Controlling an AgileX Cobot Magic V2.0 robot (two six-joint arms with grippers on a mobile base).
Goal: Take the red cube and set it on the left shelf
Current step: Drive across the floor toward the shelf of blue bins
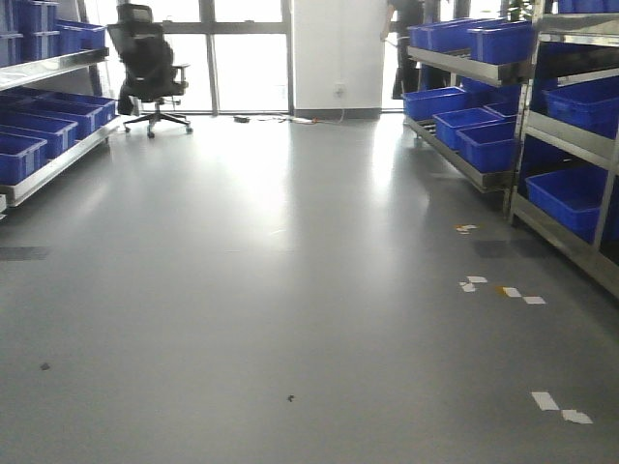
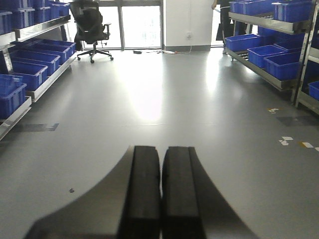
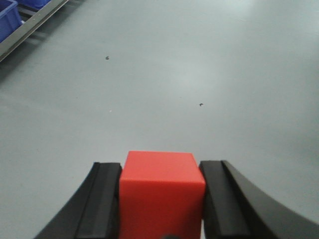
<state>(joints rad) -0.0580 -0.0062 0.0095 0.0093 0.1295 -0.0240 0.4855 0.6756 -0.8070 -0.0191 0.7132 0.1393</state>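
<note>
In the right wrist view the red cube sits clamped between the two black fingers of my right gripper, held above the grey floor. In the left wrist view my left gripper is shut with nothing between its black fingers, pointing down the aisle. The left shelf, a metal rack with blue bins, runs along the left wall in the front view and also shows in the left wrist view. Neither gripper nor the cube shows in the front view.
A right-hand rack with blue bins lines the other wall. A black office chair stands at the far left by the windows. Paper scraps lie on the grey floor at right. A person stands at the far end.
</note>
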